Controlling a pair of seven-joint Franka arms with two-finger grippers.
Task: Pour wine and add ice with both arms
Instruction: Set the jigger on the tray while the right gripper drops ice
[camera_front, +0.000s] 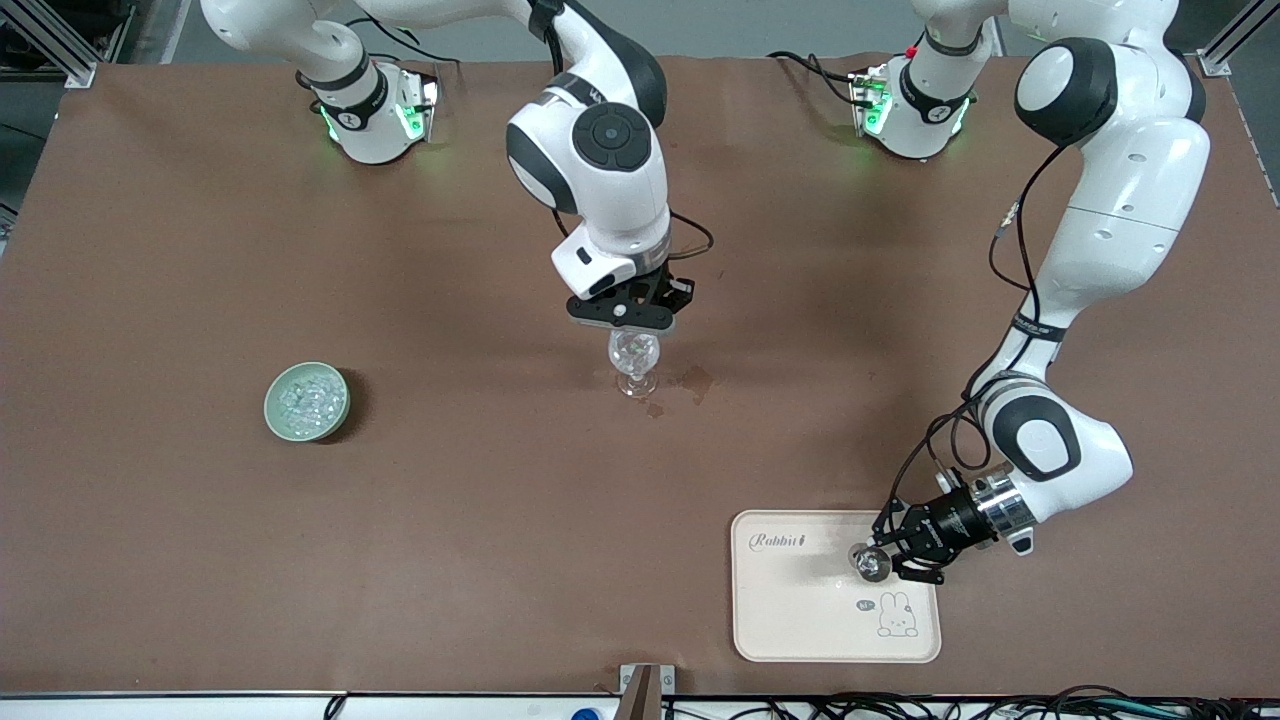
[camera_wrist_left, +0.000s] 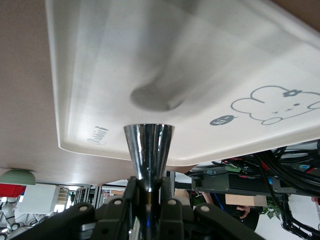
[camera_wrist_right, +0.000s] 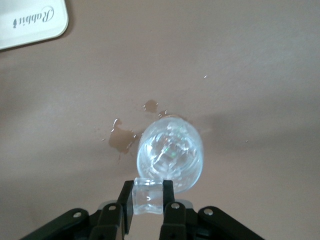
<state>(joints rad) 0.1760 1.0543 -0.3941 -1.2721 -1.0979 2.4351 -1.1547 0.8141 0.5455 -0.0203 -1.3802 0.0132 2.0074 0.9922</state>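
The right gripper (camera_wrist_right: 148, 200) is pinching an ice cube (camera_wrist_right: 148, 196) over the glass (camera_front: 634, 362) mid-tabletop, which is already holding ice. The left gripper (camera_front: 882, 553) is clamping a metal cup (camera_front: 868, 561) over the tray (camera_front: 800, 640) near the front edge. The bowl (camera_front: 307, 401) is still holding ice; pouring appears done.

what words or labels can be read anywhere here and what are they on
"Rabbit": cursive print on the cream tray, at the corner toward the robots and the right arm's end; it also shows in both wrist views.
Small dark speech bubble beside the rabbit drawing on the tray: too small to read.
Marks on the arm bases: too small to read.
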